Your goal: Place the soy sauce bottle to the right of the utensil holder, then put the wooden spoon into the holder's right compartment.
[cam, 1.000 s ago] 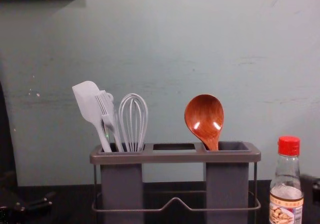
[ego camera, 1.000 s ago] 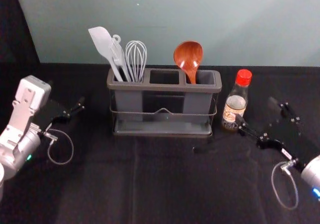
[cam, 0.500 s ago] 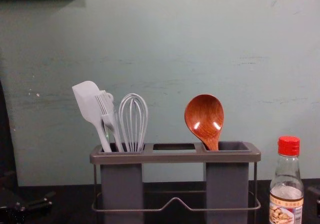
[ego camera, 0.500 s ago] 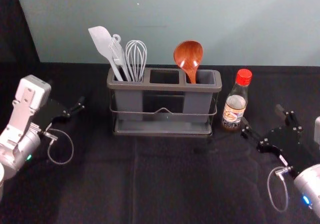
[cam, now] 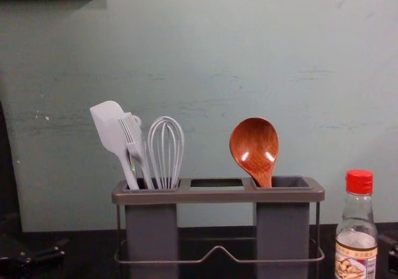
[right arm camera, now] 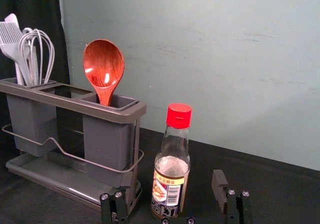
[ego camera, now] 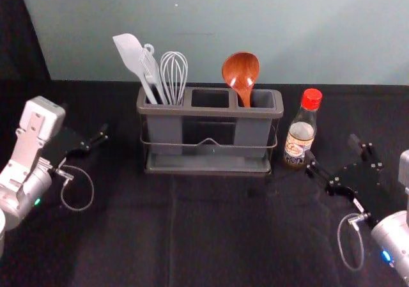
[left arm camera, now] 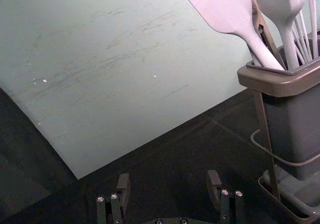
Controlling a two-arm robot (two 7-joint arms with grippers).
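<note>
Standing upright just to the right of the utensil holder [ego camera: 211, 112] is the red-capped soy sauce bottle [ego camera: 300, 137]. The right gripper [ego camera: 330, 147] is near it, fingers spread, gripping nothing. The wooden spoon [ego camera: 241, 71] rests bowl-up in the holder's right compartment; a spatula [ego camera: 130, 52], brush [cam: 132, 133] and whisk [ego camera: 174, 76] share the left. The left gripper [ego camera: 85, 119] is parked at the left, fingers apart.

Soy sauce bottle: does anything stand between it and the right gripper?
Nothing visible stands between the soy sauce bottle and the right gripper, which is open to the bottle's right. The utensil holder is on the bottle's left.
</note>
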